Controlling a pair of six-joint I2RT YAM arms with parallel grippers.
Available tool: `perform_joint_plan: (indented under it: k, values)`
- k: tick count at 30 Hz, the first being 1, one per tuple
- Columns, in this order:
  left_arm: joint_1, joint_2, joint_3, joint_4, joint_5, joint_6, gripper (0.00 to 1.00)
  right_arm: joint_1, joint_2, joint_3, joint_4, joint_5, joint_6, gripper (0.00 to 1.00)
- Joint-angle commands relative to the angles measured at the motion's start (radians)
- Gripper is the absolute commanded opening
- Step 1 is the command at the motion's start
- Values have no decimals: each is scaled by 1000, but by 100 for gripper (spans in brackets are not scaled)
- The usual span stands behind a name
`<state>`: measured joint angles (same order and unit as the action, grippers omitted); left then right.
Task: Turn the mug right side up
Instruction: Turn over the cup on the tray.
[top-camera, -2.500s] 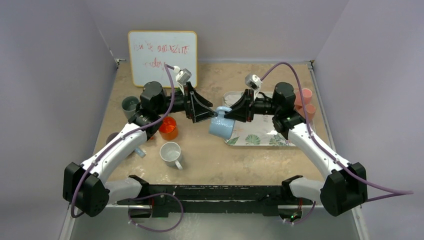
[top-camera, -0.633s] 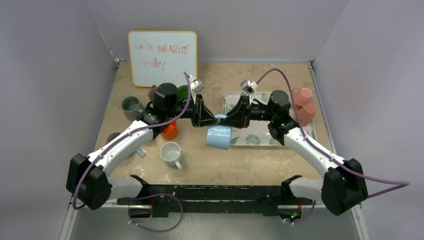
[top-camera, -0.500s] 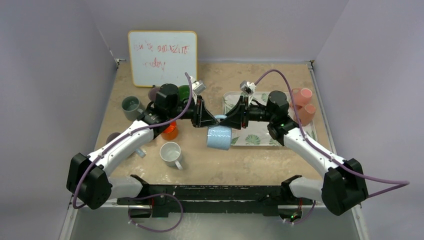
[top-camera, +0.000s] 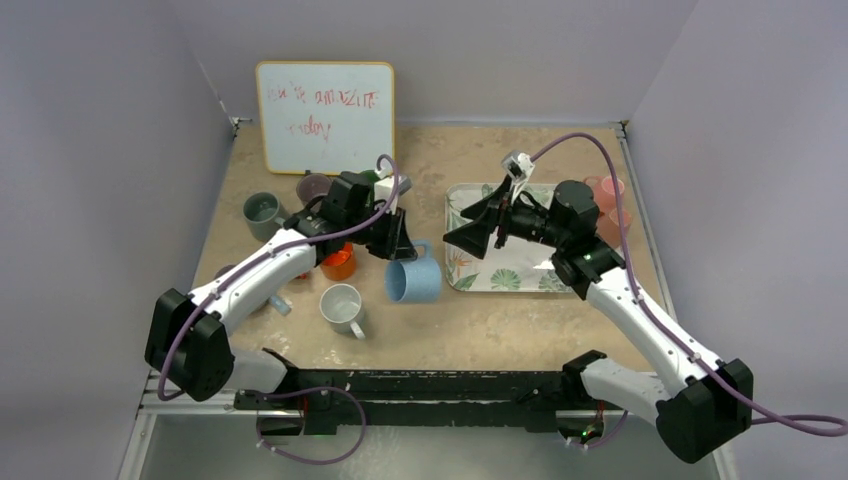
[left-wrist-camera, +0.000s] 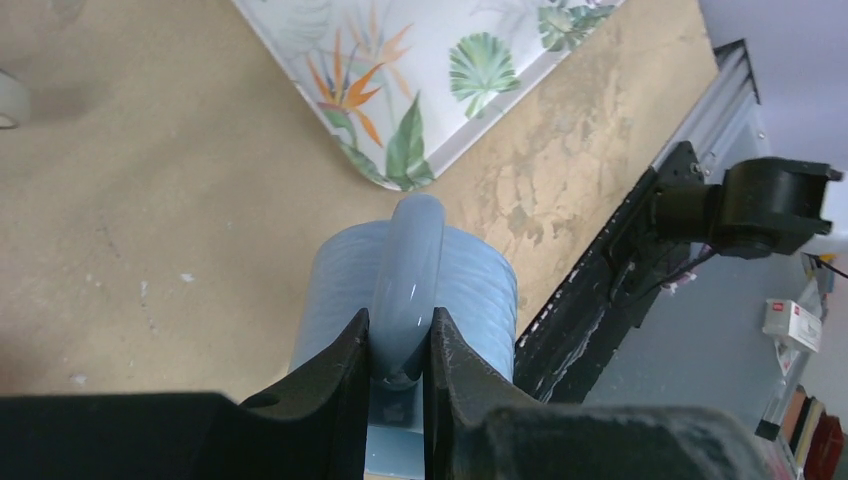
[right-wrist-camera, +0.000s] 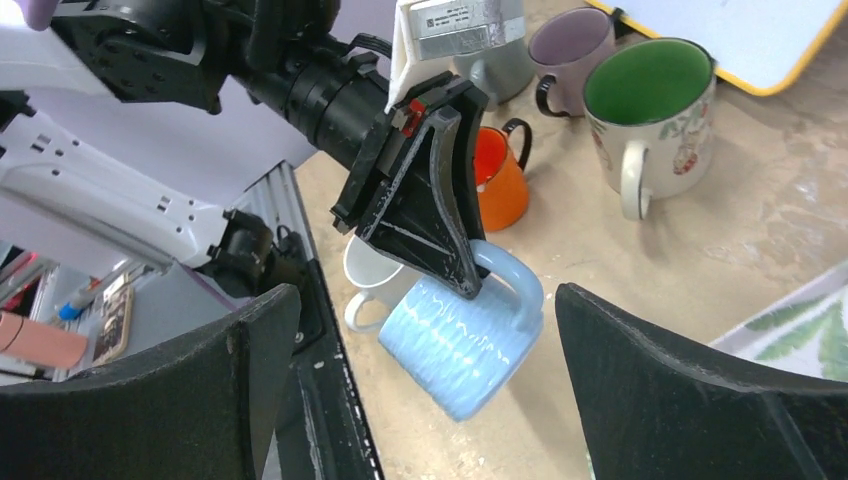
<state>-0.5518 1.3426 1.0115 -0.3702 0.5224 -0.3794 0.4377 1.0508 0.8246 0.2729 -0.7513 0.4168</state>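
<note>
Left pincer (top-camera: 400, 243) clamped on the handle (left-wrist-camera: 407, 270) of the blue mug (top-camera: 413, 280), which hangs tilted just below its tips, mouth sideways, low over the desk (top-camera: 480, 320), apparently ready to be swung upright; right pincer (top-camera: 458, 228) gapes empty, well apart

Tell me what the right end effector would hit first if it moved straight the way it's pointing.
Most likely the blue mug, near the handle that the left end effector grips, though depth is unclear.

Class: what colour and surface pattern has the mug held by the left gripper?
The mug is light blue with fine ribbed ridges; the right wrist view shows it best.
</note>
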Motion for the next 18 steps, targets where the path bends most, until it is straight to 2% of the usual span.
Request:
perform_joint_plan:
  k: [1, 6, 13, 18]
  values:
    - [1, 16, 140, -54, -79, 20, 0, 1, -27, 92, -182, 132, -20, 99]
    - [-1, 101, 269, -198, -179, 23, 0, 1, -37, 112, -257, 209, -16, 99]
    - [-22, 213, 388, -394, -401, 23, 0, 1, -72, 114, -317, 292, -36, 99]
    - [-22, 295, 454, -448, -435, 30, 0, 1, -84, 106, -315, 294, -30, 99]
